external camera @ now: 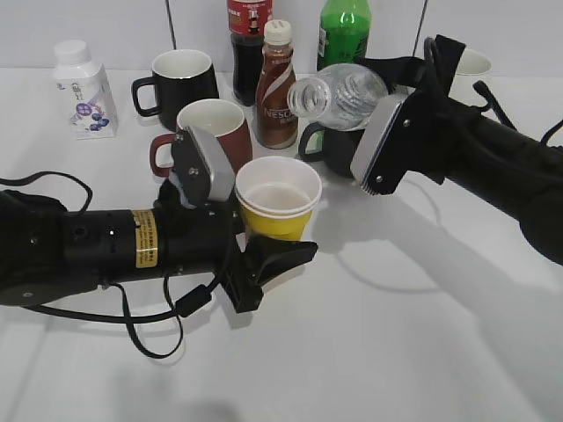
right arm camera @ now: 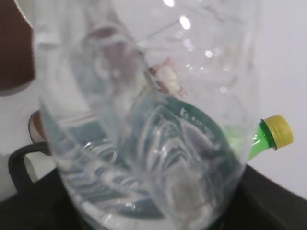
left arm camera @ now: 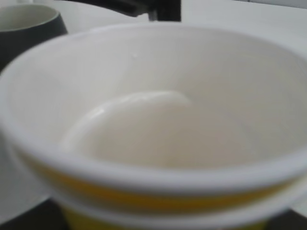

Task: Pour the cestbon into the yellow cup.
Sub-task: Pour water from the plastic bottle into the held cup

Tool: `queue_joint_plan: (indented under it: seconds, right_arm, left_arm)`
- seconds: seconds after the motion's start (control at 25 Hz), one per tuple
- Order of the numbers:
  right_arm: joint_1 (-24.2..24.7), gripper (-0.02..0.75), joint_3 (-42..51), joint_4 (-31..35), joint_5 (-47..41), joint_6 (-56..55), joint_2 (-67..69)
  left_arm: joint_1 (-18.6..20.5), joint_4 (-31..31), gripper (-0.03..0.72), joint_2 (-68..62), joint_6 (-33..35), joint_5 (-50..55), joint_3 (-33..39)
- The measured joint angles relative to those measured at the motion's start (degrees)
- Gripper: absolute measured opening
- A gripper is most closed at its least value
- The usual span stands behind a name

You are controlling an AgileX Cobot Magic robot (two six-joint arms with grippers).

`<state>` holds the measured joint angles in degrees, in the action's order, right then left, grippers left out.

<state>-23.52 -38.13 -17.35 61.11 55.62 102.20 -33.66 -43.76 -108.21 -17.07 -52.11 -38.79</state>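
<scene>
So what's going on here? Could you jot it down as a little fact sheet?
left gripper: holding the yellow cup upright, above the table
right gripper: holding the clear water bottle, tipped sideways with its open mouth toward the cup
cup contents: white inside, whether water is in it cannot be told
pouring: no stream visible
behind: brown Nescafe bottle, green soda bottle, red mug, black mug, small white bottle
</scene>
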Motion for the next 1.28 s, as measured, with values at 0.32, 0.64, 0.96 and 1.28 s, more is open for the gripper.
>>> queue_joint_plan:
  seconds: [0.32,0.64,0.96,1.28]
  right_arm:
    - [0.0,0.467,-0.2,0.0,0.0,4.0,0.0]
    - [0.0,0.467,-0.2,0.0,0.0,9.0,0.0]
    - [0.0,0.467,-0.2,0.0,0.0,13.6,0.0]
    - [0.0,0.467,-0.2,0.0,-0.1,16.2,0.0]
  left_arm:
    - [0.0,-0.8,0.440,3.2,-0.2,0.0,-0.1]
    - [0.0,-2.2,0.440,3.4,-2.1,0.9,-0.1]
    - [0.0,-5.3,0.440,3.4,-3.0,1.1,-0.1]
    - [0.0,-6.0,0.440,3.4,-3.2,1.1,-0.1]
